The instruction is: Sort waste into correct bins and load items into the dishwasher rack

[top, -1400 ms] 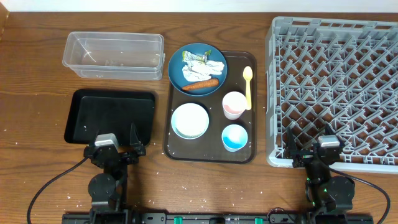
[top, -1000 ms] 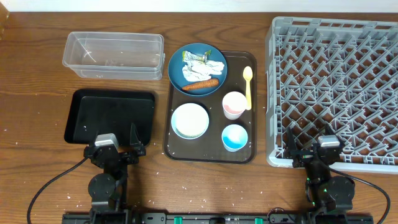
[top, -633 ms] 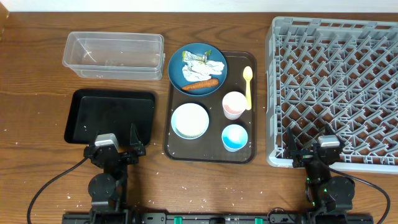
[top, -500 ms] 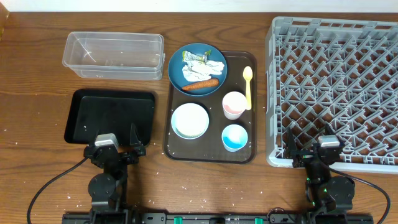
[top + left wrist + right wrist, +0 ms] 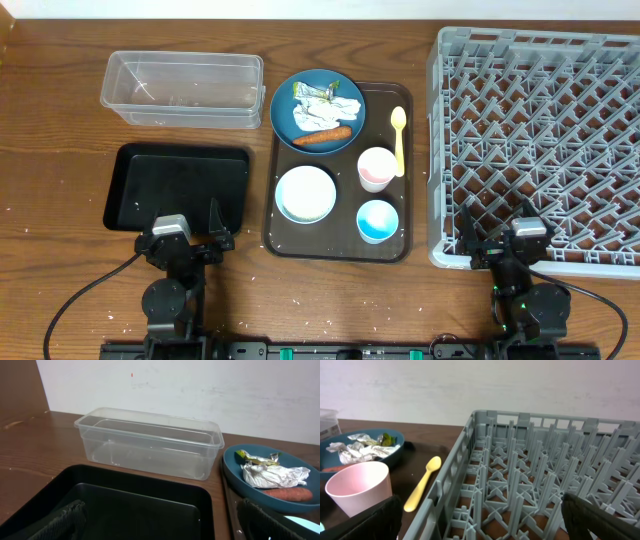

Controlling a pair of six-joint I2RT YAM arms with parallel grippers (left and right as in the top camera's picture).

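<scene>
Right now the left gripper (image 5: 186, 232) is sitting fingers apart, black tray (image 5: 140, 472) just ahead. The right gripper (image 5: 497, 232) is gaping too, grey rack (image 5: 485, 414) directly in front.

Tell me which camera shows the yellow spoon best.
Right wrist: the yellow spoon is large, its whole length visible beside the rack. Overhead shows it whole but small. Left wrist misses it.

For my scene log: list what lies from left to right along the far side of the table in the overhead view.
Clear rectangular plastic tub → round dark-blue plate → pale yellow plastic spoon → large square grey plastic dishwasher rack.
</scene>
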